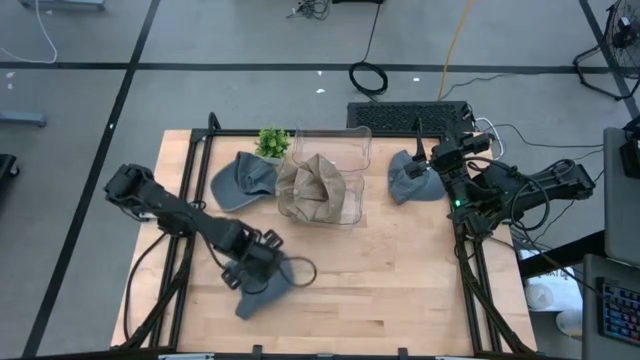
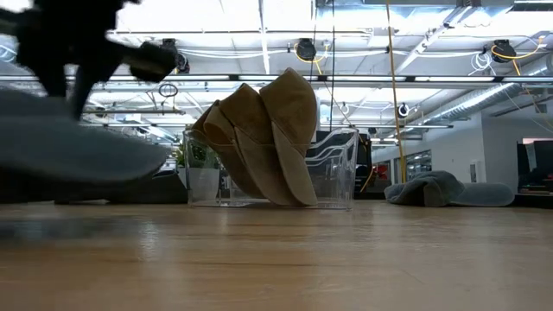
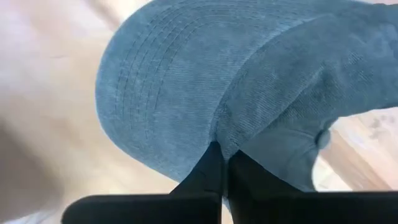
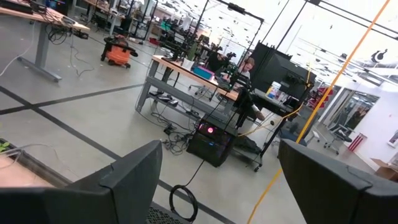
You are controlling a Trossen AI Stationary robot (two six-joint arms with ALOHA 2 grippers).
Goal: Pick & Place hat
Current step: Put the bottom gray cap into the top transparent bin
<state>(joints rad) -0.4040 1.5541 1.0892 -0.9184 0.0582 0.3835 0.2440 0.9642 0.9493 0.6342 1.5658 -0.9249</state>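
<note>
So far, at least two tan hats [image 1: 312, 188] already sit stacked in the clear bin [image 1: 352, 140] at about twelve o'clock from the table's [image 1: 400, 290] centre; how many are in the stack is hard to tell, since they fold into one another. Three grey-blue hats are still outside it.

The near hat [image 1: 262, 290] lies at about seven o'clock on the table, and the left gripper [image 1: 262, 268] has its fingers pinched together on the cloth where brim meets crown, as the left wrist view shows [image 3: 217, 168]. The low view suggests this hat may be just clear of the wood, though it is too blurred there to be sure. My reading is that the pick has just been made and the carry to the bin is what remains for this one.

A second grey-blue hat [image 1: 243, 180] lies at ten o'clock, just beside the bin and a small potted plant [image 1: 273, 141]. A third grey-blue hat [image 1: 412, 178] lies at two o'clock, near the right gripper [image 1: 432, 162], which waits there with its fingers spread wide and nothing between them. Both hats are still to be moved.

No brand, label or legible writing shows on any hat, the bin or the arms.
</note>
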